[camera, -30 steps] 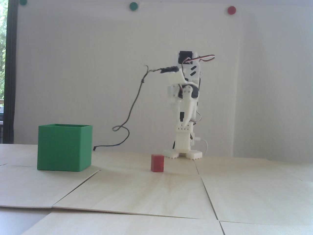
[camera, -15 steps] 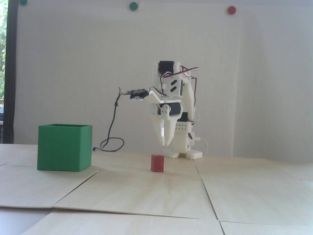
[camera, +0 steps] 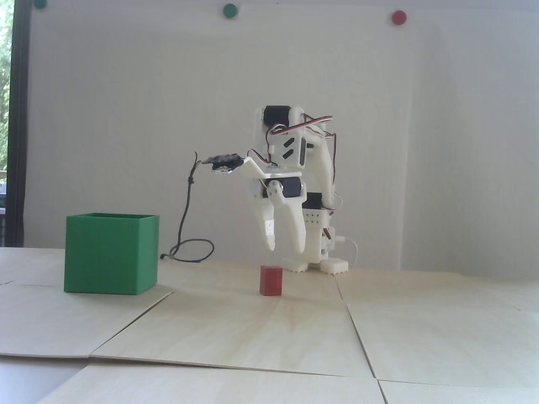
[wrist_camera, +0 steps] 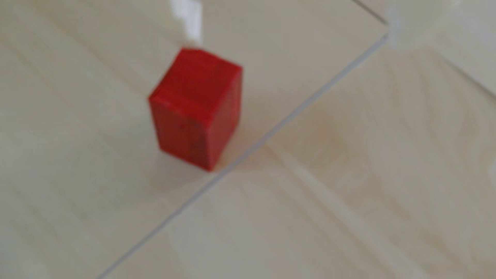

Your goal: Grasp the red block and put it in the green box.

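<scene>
Red block (camera: pixel 270 280) sits low at frame centre on the table (camera: pixel 269 332); my gripper (camera: pixel 286 249) hangs just above it, fingers spread, arm hunched; green box (camera: pixel 111 253) stands at left.

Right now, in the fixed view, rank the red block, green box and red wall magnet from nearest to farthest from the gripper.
From the gripper:
1. Red block, just below, on the table.
2. Green box, far left on the table.
3. Red wall magnet, high on the wall, upper right.
</scene>
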You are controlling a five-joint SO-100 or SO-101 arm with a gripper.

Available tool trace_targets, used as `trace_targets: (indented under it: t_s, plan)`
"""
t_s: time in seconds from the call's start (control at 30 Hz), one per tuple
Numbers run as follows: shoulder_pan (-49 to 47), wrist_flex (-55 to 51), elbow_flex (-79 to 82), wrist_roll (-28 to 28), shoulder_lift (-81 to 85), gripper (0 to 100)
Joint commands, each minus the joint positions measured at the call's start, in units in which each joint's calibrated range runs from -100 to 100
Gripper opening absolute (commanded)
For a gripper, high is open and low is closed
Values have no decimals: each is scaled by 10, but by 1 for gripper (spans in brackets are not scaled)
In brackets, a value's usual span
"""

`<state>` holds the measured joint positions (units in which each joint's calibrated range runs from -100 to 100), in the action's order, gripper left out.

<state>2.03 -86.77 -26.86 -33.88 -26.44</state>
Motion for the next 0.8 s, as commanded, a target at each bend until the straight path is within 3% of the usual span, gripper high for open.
trace_targets:
  t_s: [0.0, 0.7, 0.77]
  plan:
    - [25, 21, -44, 45, 7, 25]
    - [32, 24, 49, 45, -56, 23]
    - [30, 24, 49, 45, -55, 15]
